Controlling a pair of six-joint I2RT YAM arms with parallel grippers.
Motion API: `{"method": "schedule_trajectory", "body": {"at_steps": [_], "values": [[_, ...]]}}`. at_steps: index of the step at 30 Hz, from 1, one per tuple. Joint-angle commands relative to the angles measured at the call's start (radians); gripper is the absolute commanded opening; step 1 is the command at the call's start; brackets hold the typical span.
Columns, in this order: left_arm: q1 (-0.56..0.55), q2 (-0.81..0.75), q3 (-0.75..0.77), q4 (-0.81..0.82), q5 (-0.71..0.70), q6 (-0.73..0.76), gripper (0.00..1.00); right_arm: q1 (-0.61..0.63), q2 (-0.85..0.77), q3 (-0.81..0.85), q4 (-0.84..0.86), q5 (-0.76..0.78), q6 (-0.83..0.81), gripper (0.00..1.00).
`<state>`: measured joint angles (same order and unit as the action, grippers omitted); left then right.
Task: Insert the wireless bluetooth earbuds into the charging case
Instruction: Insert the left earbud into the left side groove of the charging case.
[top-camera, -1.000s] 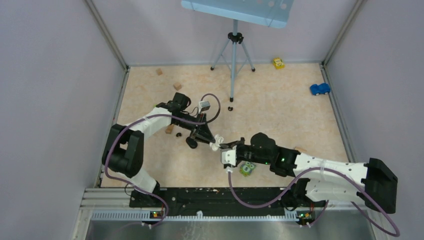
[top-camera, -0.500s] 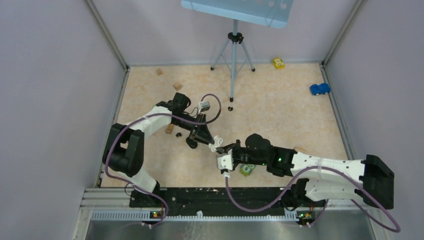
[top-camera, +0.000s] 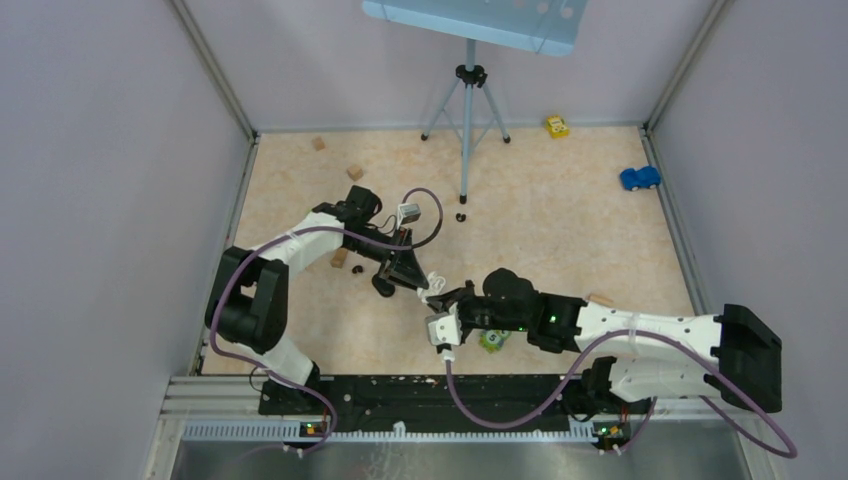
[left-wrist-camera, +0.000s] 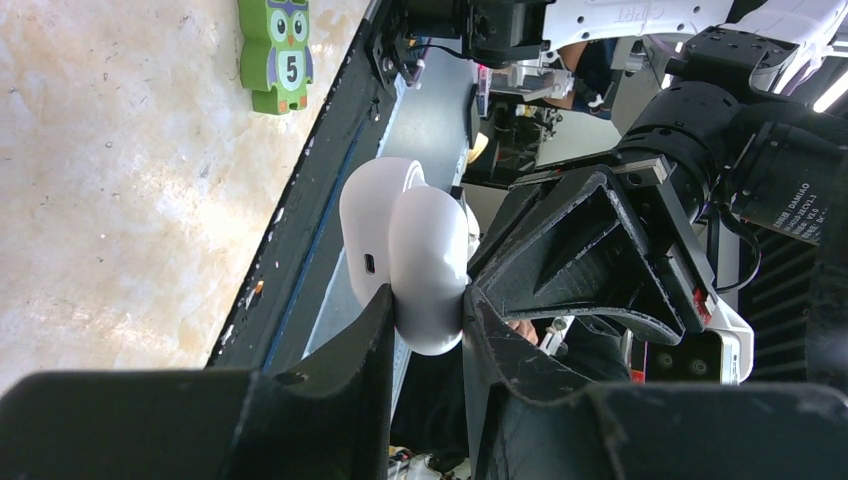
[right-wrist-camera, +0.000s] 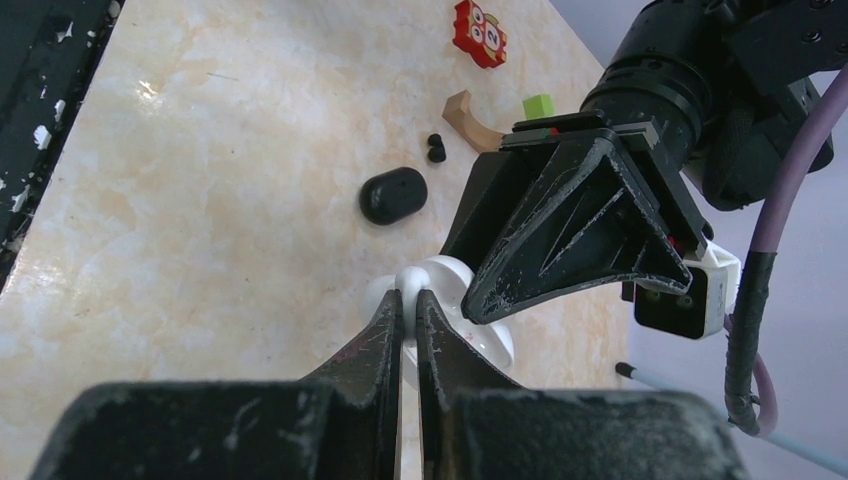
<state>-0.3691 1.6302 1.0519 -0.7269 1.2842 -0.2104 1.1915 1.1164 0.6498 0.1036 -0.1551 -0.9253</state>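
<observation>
My left gripper (top-camera: 416, 279) is shut on the open white charging case (left-wrist-camera: 405, 245), held above the table. My right gripper (top-camera: 446, 297) is shut on a white earbud (right-wrist-camera: 413, 277) and holds it against the case (right-wrist-camera: 474, 325), right beside the left fingers (right-wrist-camera: 570, 230). The case shows between both grippers in the top view (top-camera: 432, 285). A closed black case (right-wrist-camera: 393, 194) lies on the table below, also in the top view (top-camera: 383, 286). Two black earbuds (right-wrist-camera: 436, 148) lie beyond it. The second white earbud is not visible.
A green owl block (top-camera: 494, 338) lies under the right arm. A wooden arch (right-wrist-camera: 470, 120) and a red block (right-wrist-camera: 479, 32) lie near the black buds. Tan cubes (top-camera: 354, 172), a tripod (top-camera: 467, 110), a blue toy car (top-camera: 639, 178) and a yellow toy (top-camera: 557, 126) stand farther back.
My right arm has moved left with the white earbud, closing onto the case in the left gripper. The left gripper has shifted only slightly.
</observation>
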Motion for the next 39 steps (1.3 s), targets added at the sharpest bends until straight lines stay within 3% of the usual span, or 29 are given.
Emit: {"method": "schedule_trajectory", "body": {"at_steps": [1,20,39], "values": [[-0.005,0.002,0.026,-0.011,0.033,0.02,0.0,0.013,0.007,0.031,0.027,0.004,-0.026,0.0],[-0.019,-0.017,0.023,-0.018,0.02,0.025,0.0,0.012,0.019,0.001,-0.006,0.057,-0.105,0.0],[-0.019,-0.017,0.026,-0.025,0.009,0.028,0.0,0.012,-0.002,0.007,-0.1,0.002,-0.052,0.0]]}}
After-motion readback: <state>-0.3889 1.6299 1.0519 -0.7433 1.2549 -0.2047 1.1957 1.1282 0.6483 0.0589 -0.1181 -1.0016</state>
